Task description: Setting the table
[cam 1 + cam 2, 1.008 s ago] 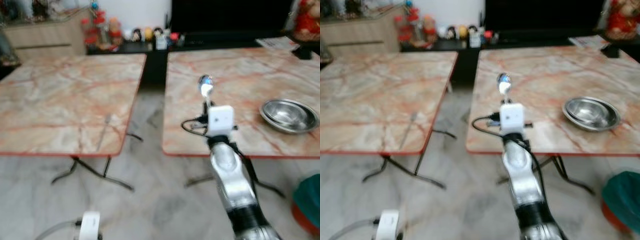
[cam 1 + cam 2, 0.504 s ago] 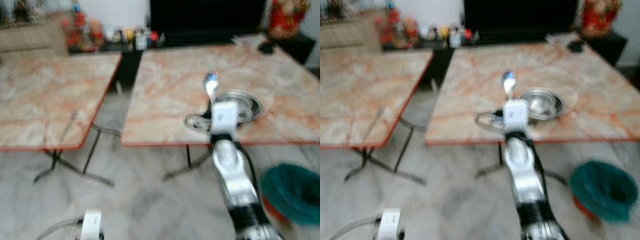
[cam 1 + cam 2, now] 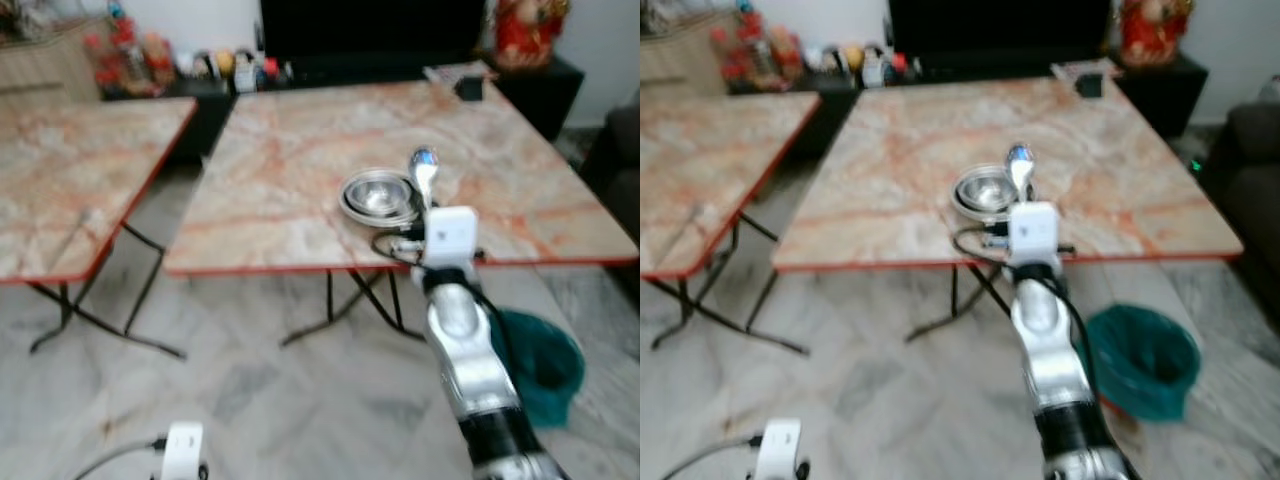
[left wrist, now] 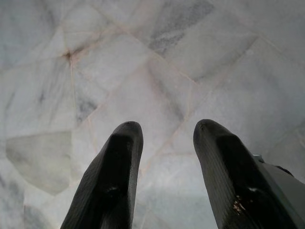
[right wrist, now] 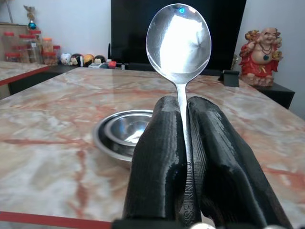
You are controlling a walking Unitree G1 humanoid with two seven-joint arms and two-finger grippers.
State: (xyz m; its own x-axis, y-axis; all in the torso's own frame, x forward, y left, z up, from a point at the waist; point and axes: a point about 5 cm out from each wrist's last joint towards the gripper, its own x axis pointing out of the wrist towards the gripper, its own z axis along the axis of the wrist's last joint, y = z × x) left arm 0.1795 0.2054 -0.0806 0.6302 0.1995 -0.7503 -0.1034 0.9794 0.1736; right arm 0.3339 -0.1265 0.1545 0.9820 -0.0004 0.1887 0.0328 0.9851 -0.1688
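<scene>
Above the marble table [image 3: 280,150], the right gripper [image 5: 183,143] clamped an upright spoon [image 5: 179,43] just near of the steel bowl [image 3: 378,196], while the left gripper [image 4: 164,143] hung apart.

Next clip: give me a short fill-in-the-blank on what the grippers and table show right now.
The right gripper is shut on a ____.
The steel bowl sits on the marble ____.
The left gripper hangs with its fingers ____ above the floor.
A ____ statue stands beyond the table.

Missing: spoon; table; open; red
</scene>
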